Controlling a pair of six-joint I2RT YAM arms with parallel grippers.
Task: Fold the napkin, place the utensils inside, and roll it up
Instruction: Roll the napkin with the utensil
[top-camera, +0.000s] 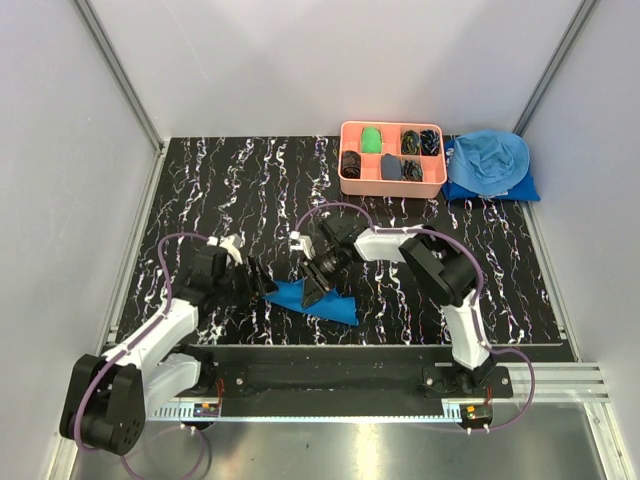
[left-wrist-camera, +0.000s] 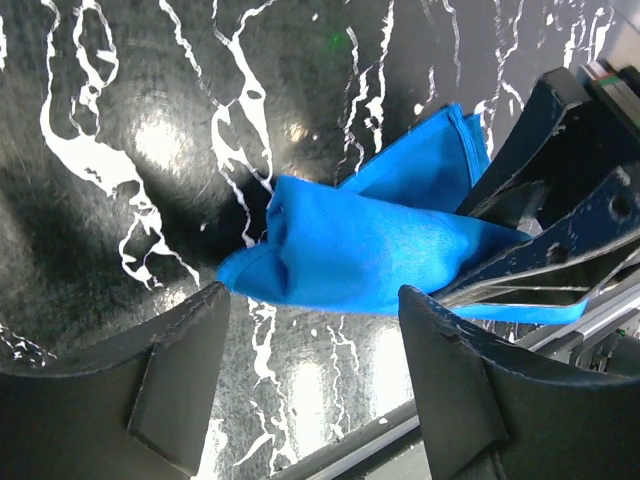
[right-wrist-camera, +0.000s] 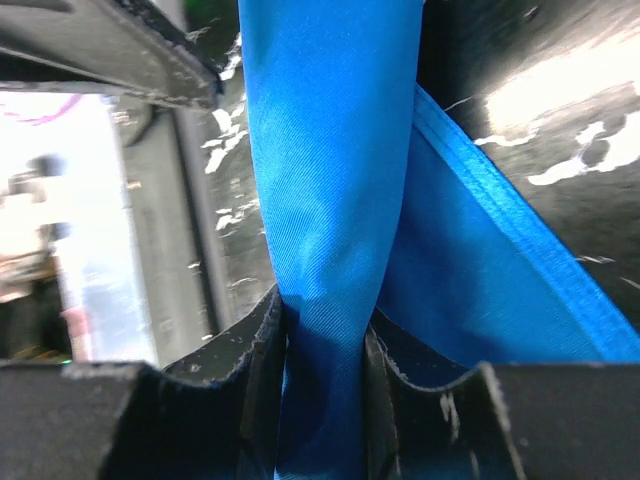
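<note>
Well back at the right of the black marbled table (top-camera: 220, 200) sat a salmon-pink tray (top-camera: 392, 189) split into small compartments. One far compartment held a green lump (top-camera: 372, 139), and several others held dark bundles (top-camera: 351, 164) too small to identify. Just beside the tray's right wall lay a heap of sky-blue cloth (top-camera: 488, 160).

The napkin (top-camera: 335, 306) lay near the front edge, about midway between the two arms. It was bunched into a long, narrow shape. Its long axis ran left to right across the table, and the right end slanted toward the near edge.

The right gripper (right-wrist-camera: 322, 340) was pinched tight on a raised fold of the napkin, with cloth filling the narrow gap between its fingers. The left gripper (left-wrist-camera: 315, 293) stood spread wide at the napkin's left tip, which pointed into the gap. Whether either finger touched the cloth could not be told. The two grippers were close together over the cloth.
</note>
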